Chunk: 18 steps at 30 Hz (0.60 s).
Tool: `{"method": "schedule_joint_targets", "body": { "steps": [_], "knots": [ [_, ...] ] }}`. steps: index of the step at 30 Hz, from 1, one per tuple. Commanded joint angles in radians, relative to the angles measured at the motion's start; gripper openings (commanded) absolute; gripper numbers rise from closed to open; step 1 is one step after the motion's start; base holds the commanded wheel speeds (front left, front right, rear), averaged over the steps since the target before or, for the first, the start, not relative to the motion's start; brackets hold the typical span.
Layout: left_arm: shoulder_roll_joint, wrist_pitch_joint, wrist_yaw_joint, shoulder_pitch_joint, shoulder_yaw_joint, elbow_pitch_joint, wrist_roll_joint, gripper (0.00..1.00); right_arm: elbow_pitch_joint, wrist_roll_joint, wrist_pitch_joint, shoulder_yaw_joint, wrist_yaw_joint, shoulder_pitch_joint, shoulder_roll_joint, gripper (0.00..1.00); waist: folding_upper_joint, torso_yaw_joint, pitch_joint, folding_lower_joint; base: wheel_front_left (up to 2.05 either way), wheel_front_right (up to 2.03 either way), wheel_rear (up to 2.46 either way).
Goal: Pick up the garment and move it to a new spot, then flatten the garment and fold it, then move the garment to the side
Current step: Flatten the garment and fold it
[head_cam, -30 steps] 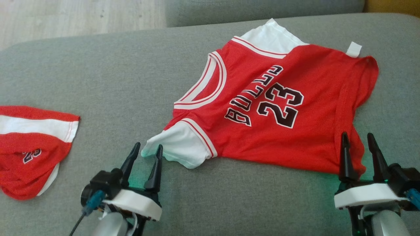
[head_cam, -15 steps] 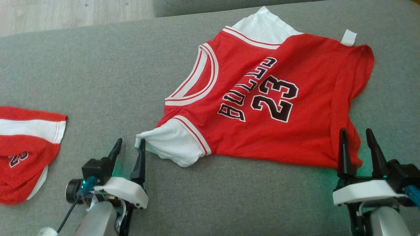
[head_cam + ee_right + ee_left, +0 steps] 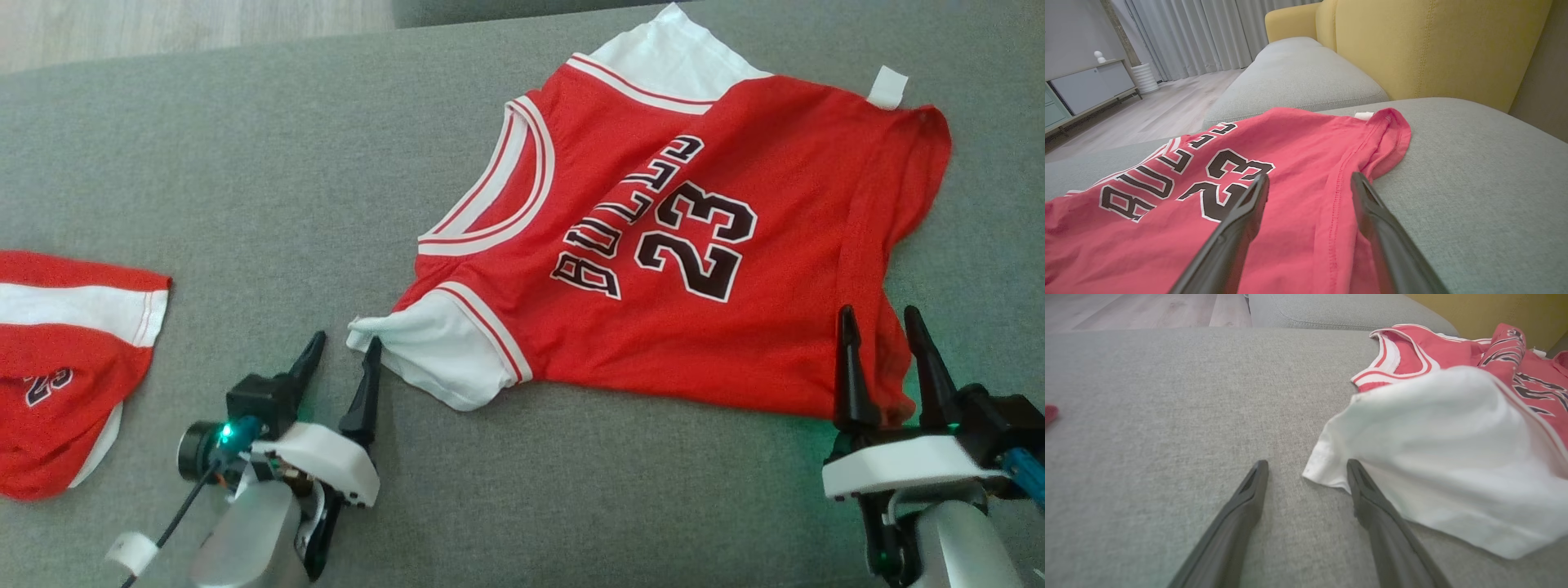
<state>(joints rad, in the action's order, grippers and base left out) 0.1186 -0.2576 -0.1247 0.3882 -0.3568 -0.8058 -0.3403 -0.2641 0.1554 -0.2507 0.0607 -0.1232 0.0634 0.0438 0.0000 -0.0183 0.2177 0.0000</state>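
— Grippers?
— Nearest me, my left gripper [image 3: 346,338] is spread wide, nothing held, one finger at the jersey [image 3: 653,343]'s white sleeve [image 3: 441,351]. My right gripper [image 3: 878,310] is spread too, over the hem.
— And the jersey?
— Spread out on the grey cushion [image 3: 245,163], beyond both.

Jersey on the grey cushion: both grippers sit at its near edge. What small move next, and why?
Probably ease both down and close. The left gripper stands open with the corner of the white sleeve between its fingers; the right gripper stands open astride the stitched hem of the jersey. Neither holds cloth, and flattening needs both corners gripped.
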Motion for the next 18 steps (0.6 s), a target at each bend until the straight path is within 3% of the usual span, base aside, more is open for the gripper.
{"method": "schedule_joint_targets", "body": {
  "steps": [1, 18],
  "knots": [
    [0.014, -0.004, -0.003, 0.038, 0.02, 0.002, 0.005, 1.0, 0.029, -0.006, -0.011, -0.027, -0.008, 0.028, 0.006, 1.0, 0.0, -0.003, 0.007, 0.0, 0.0, 0.0, 0.0],
    [0.022, -0.004, -0.006, 0.084, -0.037, -0.048, -0.04, 1.0, 0.026, 0.005, -0.011, -0.029, -0.008, 0.043, 0.006, 1.0, 0.0, -0.016, 0.027, 0.0, 0.0, 0.0, 0.0]
  ]
}}
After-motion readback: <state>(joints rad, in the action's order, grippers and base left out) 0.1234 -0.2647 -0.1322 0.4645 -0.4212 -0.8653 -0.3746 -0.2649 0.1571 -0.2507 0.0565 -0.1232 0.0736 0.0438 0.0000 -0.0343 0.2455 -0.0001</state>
